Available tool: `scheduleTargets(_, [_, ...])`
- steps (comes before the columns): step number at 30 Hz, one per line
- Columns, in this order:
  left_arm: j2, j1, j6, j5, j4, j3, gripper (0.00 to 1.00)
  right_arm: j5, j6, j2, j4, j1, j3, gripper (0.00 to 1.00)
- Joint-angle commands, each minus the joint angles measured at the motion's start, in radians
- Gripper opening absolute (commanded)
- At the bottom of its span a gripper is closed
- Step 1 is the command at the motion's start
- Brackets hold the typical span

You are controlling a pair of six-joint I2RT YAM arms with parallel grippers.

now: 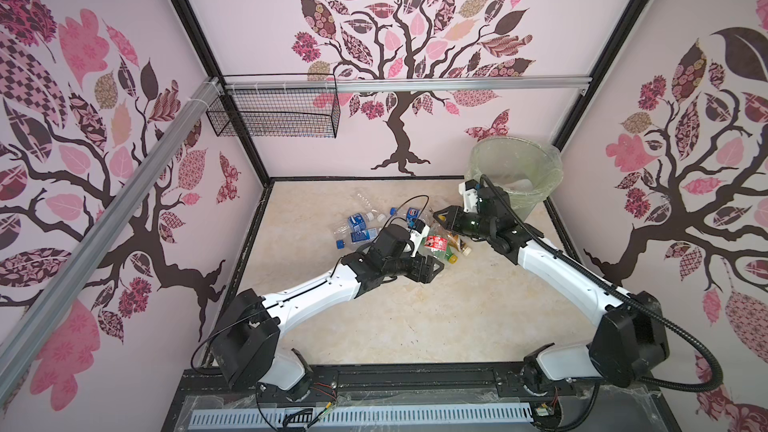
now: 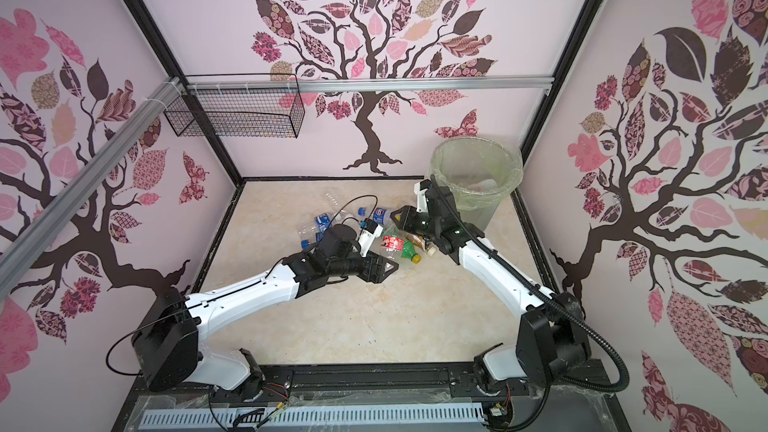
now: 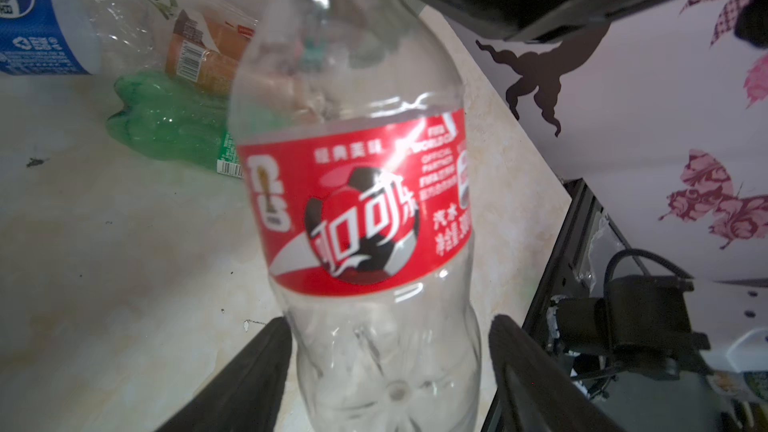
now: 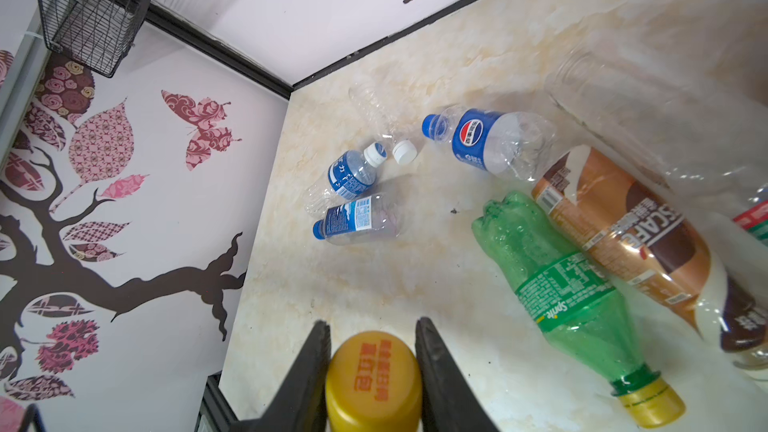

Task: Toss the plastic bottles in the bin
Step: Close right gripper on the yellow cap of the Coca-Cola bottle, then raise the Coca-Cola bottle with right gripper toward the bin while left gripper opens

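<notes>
A clear bottle with a red label (image 3: 361, 209) hangs tilted between both arms above the floor. My right gripper (image 4: 374, 326) is shut on its yellow cap (image 4: 374, 376). My left gripper (image 3: 388, 326) is open, its fingers (image 3: 257, 367) either side of the bottle's base, with a gap showing on one side. Both top views show this bottle (image 1: 435, 243) (image 2: 391, 242) between the left gripper (image 1: 432, 270) and the right gripper (image 1: 440, 216). The bin (image 1: 540, 197) (image 2: 496, 201) stands at the back right, behind the right arm. More bottles lie below: a green one (image 4: 561, 284), a brown-labelled one (image 4: 631, 238) and a blue-labelled one (image 4: 486, 143).
Two small blue-labelled bottles (image 4: 349, 176) (image 4: 357, 220) and a clear unlabelled one (image 1: 365, 199) lie left of the pile. A black wire basket (image 1: 274, 114) hangs on the back left wall. Something pale lies inside the bin. Black frame rails edge the marbled floor (image 1: 415, 317).
</notes>
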Motion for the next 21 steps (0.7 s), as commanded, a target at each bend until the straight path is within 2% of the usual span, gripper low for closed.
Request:
scheduleTargets(1, [-0.047, 0.020, -0.013, -0.047, -0.001, 0.017, 0.88, 0.078, -0.060, -0.014, -0.065, -0.001, 0.065, 0.25])
scheduleTargets(6, [-0.096, 0.064, -0.032, -0.107, -0.042, 0.057, 0.98, 0.190, -0.120, -0.035, -0.146, -0.004, 0.169, 0.26])
scheduleTargets(10, [-0.126, 0.089, -0.025, -0.137, -0.069, 0.134, 0.98, 0.294, -0.165, -0.055, -0.204, -0.007, 0.298, 0.26])
scheduleTargets(13, [-0.115, 0.090, 0.013, -0.131, -0.117, 0.261, 0.98, 0.413, -0.227, -0.064, -0.252, -0.012, 0.418, 0.28])
scheduleTargets(21, [-0.083, 0.089, 0.055, -0.111, -0.097, 0.499, 0.98, 0.704, -0.446, -0.030, -0.387, -0.038, 0.846, 0.29])
